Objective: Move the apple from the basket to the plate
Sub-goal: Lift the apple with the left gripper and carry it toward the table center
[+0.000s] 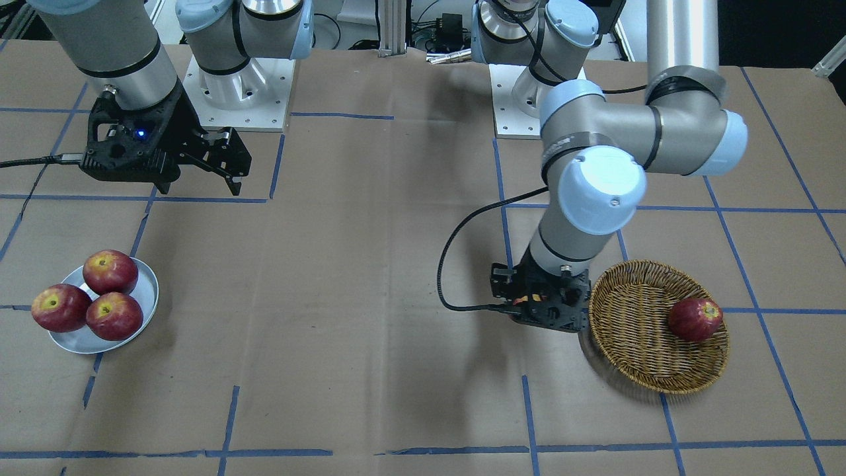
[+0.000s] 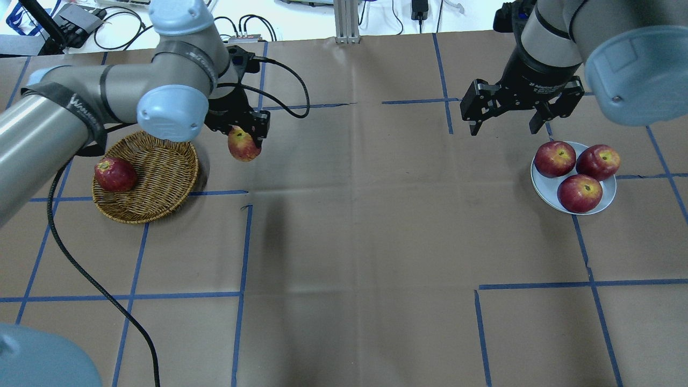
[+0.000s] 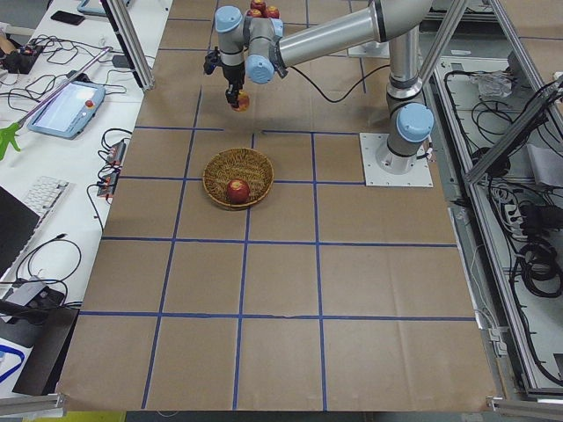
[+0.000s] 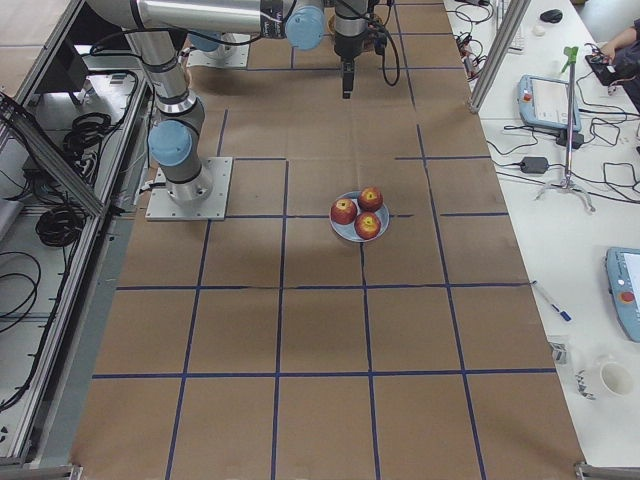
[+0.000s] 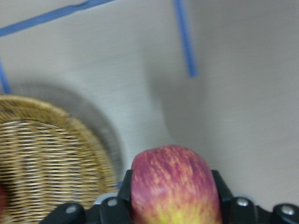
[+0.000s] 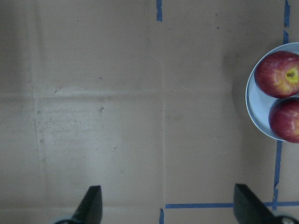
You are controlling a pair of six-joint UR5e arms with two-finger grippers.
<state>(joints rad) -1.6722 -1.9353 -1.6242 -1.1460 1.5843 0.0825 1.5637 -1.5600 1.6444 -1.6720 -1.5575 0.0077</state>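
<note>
Seen from overhead, a brown paper-covered tabletop (image 2: 349,226) carries a grid of blue tape lines; at its left sits the round, shallow wicker basket (image 2: 161,177), tan-brown, tightly woven, with a braided rim; a smooth, evenly deep-red apple (image 2: 114,174) lies inside against its left wall. Just beside the basket's right rim, and outside it, the black left gripper (image 2: 246,131) hangs with its fingers closed narrowly on either side of the streaky red apple (image 2: 244,149); this fruit is held in the air, clear of both wicker and paper; the left wrist view shows its skin striped red, running to yellow-orange near the gripper. Farther right, well apart across bare paper, the black right gripper (image 2: 504,128) hovers with its two fingers spread wide and nothing between them. Near it, at the far right, rests the small round pale white-grey plate (image 2: 542,185) with a shallow rim, smooth and slightly glossy; three dark-red apples with small yellow stem patches (image 2: 579,193) crowd it, touching one another, stems turned up.
</note>
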